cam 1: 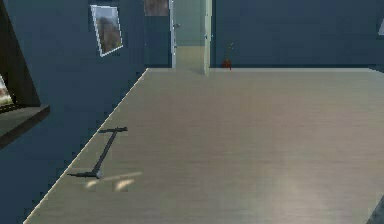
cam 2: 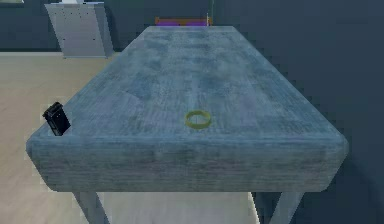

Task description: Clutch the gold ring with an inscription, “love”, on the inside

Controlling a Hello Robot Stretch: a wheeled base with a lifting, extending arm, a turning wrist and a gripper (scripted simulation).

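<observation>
Closest to the camera in the arm side view is the near edge of a blue-grey worktop (cam 2: 180, 160) on pale legs, its long top running away toward a dark wall. On that top, about midway across and nearer the front edge than the far end, lies the ring (cam 2: 199, 119). It is a small gold-green loop lying flat, with bare surface all round it. Any inscription is too small to read. A dark slab (cam 2: 56, 119) sits tilted at the near corner on the view's left, well apart from the ring. Beyond the far end stand a white cabinet (cam 2: 80, 28) and a purple-and-orange thing (cam 2: 183, 21) too small to name.

The forward view looks over bare wood floor (cam 1: 240, 140) to blue walls, a pale door (cam 1: 190, 35) and a framed picture (cam 1: 108, 29). A thin dark rod (cam 1: 100, 155) lies on the floor at that view's left.

The claw's state cannot be told from these pictures.

As I judge it, the drive up is done: the base sits alongside the worktop with the ring roughly in line with the arm's reach, and the reach is not yet made. The next move calls for raising the arm above the top, extending it until the claw is at the ring, then lowering with care. A flat, thin band gives the fingers little to catch, so a small base shift may be needed first to centre it, and the claw should come down squarely over the loop.
</observation>
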